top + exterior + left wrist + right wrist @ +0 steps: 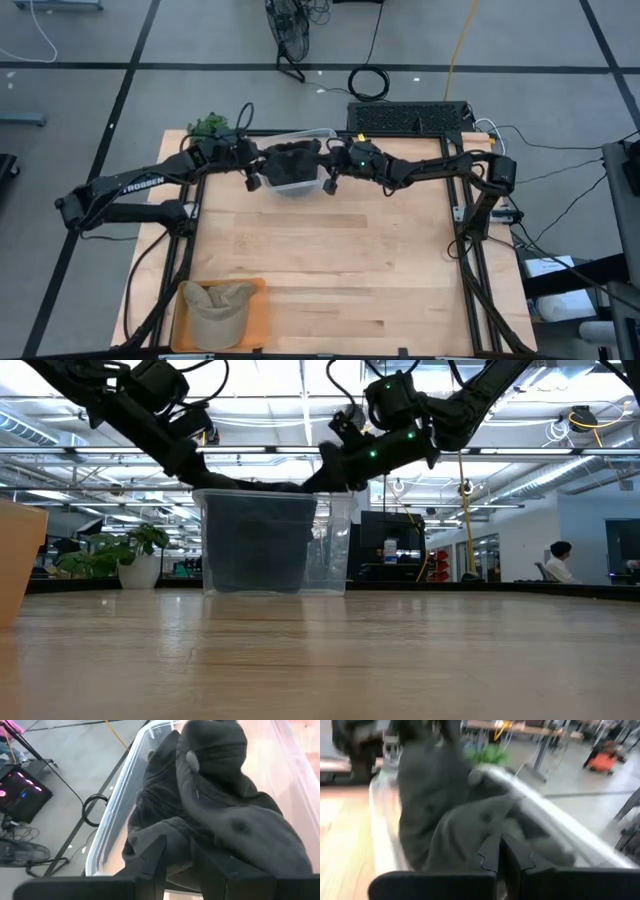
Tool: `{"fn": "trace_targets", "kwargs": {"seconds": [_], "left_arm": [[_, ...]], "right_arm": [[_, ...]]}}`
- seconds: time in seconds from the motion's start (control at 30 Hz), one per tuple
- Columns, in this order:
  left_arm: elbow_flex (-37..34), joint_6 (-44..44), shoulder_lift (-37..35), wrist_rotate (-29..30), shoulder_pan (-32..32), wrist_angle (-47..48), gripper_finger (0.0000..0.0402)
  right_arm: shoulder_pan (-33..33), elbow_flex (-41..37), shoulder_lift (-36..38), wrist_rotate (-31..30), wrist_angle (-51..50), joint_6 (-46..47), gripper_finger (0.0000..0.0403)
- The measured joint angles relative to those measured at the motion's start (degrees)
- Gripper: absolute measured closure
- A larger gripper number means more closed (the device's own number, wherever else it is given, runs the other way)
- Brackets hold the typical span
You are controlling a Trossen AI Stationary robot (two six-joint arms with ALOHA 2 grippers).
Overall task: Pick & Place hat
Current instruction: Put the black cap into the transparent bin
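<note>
Hat (292, 160), dark grey, lies in the clear bin (318, 133) at the desk's (330, 260) far edge. My left gripper (175, 851) pinches its fabric; my right gripper (501, 851) is clenched on it too. Next I should lift together, clearing the rim.

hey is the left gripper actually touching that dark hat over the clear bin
Touching. The left wrist view shows the left gripper with its fingers closed on a fold of the dark hat over the clear bin.
</note>
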State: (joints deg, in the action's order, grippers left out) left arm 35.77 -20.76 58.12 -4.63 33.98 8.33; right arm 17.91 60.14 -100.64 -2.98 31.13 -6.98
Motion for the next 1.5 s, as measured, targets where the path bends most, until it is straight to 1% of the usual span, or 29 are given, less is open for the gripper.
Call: {"fn": "trace_targets", "kwargs": {"seconds": [0.1,0.17,0.37,0.47,0.6,0.67,0.73,0.77,0.8,0.83,0.9,0.97,1.0,1.03,1.1,1.23,1.27,1.33,1.5], "left_arm": [[0.00,-0.98,0.08,2.56,-1.36,-0.05,0.0304],[0.00,-2.29,0.08,5.25,-1.97,-0.77,0.0304],[0.00,-3.61,0.01,17.67,-2.24,-5.82,0.0304],[0.00,-3.61,-0.68,21.69,-2.24,-7.19,0.0304],[0.00,-5.29,-3.23,25.50,-2.24,-7.05,0.0304],[0.00,-5.98,-5.41,28.95,-2.24,-6.48,0.0304],[0.00,-5.08,-8.25,31.65,-2.19,-6.46,0.0304],[0.00,-3.74,-9.79,31.79,-2.19,-6.48,0.0304],[0.00,-1.96,-11.42,30.63,-2.24,-6.48,0.0304],[0.00,0.00,-12.97,27.87,-2.33,-6.35,0.0304],[0.00,3.22,-15.65,18.80,-2.64,-4.49,0.0304],[0.00,4.44,-17.27,9.38,-3.02,-2.02,0.0304],[0.00,4.74,-17.48,6.07,-3.32,-0.96,0.0304],[0.00,4.81,-17.46,3.98,-3.72,0.11,0.0304],[0.00,4.21,-16.64,3.49,-4.40,1.69,0.0304],[0.00,2.85,-13.06,7.66,-5.00,2.21,0.0304],[0.00,2.81,-12.02,7.89,-5.06,2.28,0.0304],[0.00,2.19,-10.00,7.65,-5.06,2.43,0.0304],[0.00,0.05,-5.03,6.19,-5.17,2.70,0.0304]], "right_arm": [[0.49,0.00,0.00,-0.06,4.15,0.68,0.0403],[0.55,0.00,0.00,-0.06,5.39,1.26,0.0403],[0.07,0.00,0.00,0.04,4.30,1.75,0.0403],[-0.22,0.01,0.00,0.04,4.47,1.66,0.0403],[-1.06,0.00,0.00,0.07,7.50,1.42,0.0403],[-1.73,0.02,0.00,0.07,9.62,1.34,0.0403],[-2.50,0.02,0.02,0.09,9.64,0.26,0.0403],[-2.80,0.02,0.02,0.07,9.08,-0.61,0.0403],[-3.03,0.02,0.02,0.03,8.60,-1.42,0.0403],[-3.19,0.02,0.00,0.03,8.54,-1.94,0.0403],[-3.41,0.02,0.00,-0.02,9.04,-2.12,0.0403],[-3.41,0.02,0.00,-0.06,10.06,-1.96,0.0403],[-3.41,0.02,0.00,-0.10,10.52,-1.45,0.0403],[-3.41,0.02,0.00,-0.11,10.77,-0.96,0.0403],[-3.41,0.05,-0.80,-0.17,11.74,-0.33,0.0403],[-3.29,-0.02,-3.76,-0.17,12.57,0.24,0.0403],[-3.26,0.00,-4.56,-0.17,14.00,0.26,0.0403],[-3.13,0.13,-5.85,-0.20,15.26,0.12,0.0403],[-2.60,0.13,-6.75,-0.16,12.92,0.83,0.0403]]}}
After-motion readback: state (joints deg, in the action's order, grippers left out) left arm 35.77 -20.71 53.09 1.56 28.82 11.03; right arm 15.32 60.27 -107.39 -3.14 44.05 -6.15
